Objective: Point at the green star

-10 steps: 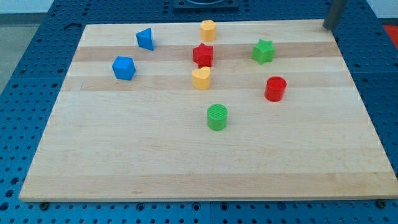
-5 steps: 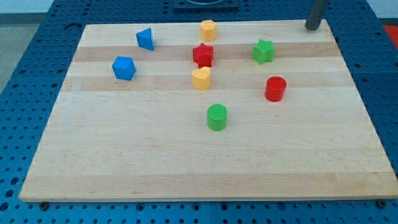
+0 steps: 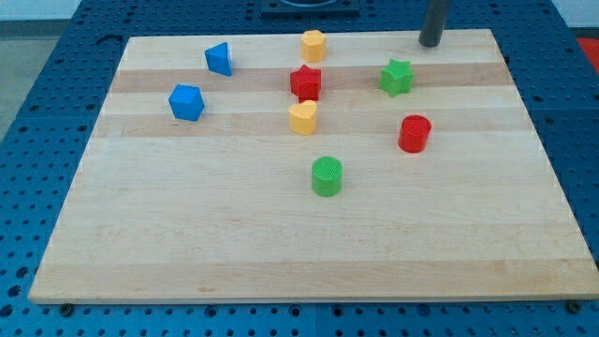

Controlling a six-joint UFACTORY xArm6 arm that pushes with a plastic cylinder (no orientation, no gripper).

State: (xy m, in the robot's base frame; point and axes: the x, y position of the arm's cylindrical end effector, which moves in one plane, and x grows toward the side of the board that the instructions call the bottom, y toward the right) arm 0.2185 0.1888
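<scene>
Sitting near the top right of the wooden board (image 3: 281, 253), green star (image 3: 397, 77), flat and untouched. Just above it and a little to the view's right, my tip (image 3: 430, 43), at the board's top edge, near the star but apart from it. No jaws on this rod, so nothing spread or pinching. Below the star, slightly right: red cylinder (image 3: 414, 134). To the star's left, across a gap: red star (image 3: 305, 82), with a yellow block (image 3: 313, 45) above it and a yellow heart (image 3: 302, 118) below it. Lower still, near the board's middle: green cylinder (image 3: 327, 176). Far over on the view's left, well apart from the star: blue triangle-like block (image 3: 219, 59) and blue block (image 3: 186, 102) of several sides.
</scene>
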